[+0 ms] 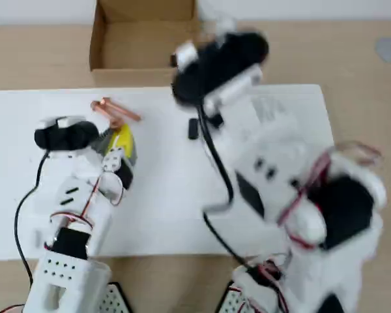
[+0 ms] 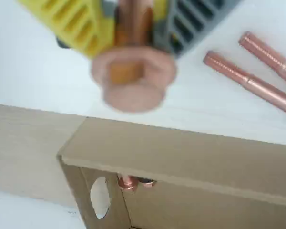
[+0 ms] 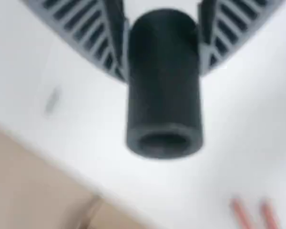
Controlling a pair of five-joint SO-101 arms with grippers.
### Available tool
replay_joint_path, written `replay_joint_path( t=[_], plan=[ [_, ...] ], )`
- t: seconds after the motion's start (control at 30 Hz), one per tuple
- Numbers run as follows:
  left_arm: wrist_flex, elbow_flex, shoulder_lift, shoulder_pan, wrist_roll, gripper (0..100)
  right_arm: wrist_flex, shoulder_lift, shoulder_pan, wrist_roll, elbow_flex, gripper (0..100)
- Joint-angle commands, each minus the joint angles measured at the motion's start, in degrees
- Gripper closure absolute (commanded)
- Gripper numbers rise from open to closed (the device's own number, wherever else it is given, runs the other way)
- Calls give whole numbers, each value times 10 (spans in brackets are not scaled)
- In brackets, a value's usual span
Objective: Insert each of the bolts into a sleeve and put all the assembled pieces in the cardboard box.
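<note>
Left wrist view: the left pincer point(image 2: 133, 24) is closed on a copper bolt point(image 2: 133, 78) by its shank, upper centre of frame, flanged head toward the camera.
Right wrist view: the right pincer point(image 3: 163, 38) grips a black sleeve point(image 3: 164, 95) at centre, open bore facing out.
Loose bolts: two loose bolts point(image 2: 250, 83) lie side by side on the white sheet point(image 2: 28, 71), right of frame.
Cardboard box: the cardboard box point(image 1: 96, 39) stands open, top of the high view.
Handling: the bolt looks rigid, smooth, probably slippery, so hold it mid-shank. The sleeve seems stiff and light; clamp its wall, bore left free.
</note>
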Motion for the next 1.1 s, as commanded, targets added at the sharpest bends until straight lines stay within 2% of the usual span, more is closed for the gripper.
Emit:
replay_joint_path(
  t=[0.0,0.1,0.2,0.33,0.4,0.47,0.63,0.83,1.07],
  plan=[
    [110,-120,-19,11,14,995,-12,-130,-9,40,167,989],
    [204,-183,-71,12,31,995,-37,-202,-7,84,293,989],
    [263,-220,-153,12,23,992,-74,-242,-6,95,420,989],
    [305,-227,-262,33,-109,992,-166,-248,22,94,551,989],
    [349,-242,-265,54,-178,993,-236,-249,25,94,604,989],
    [403,-265,-257,63,-209,993,-309,-251,21,94,645,989],
    [433,-299,-260,104,-164,992,-526,-253,-12,53,777,989],
    [433,-375,-260,114,-40,992,-805,-254,-23,38,922,989],
    [433,-389,-260,115,-18,992,-1085,-254,-109,38,1023,989]
  ],
)
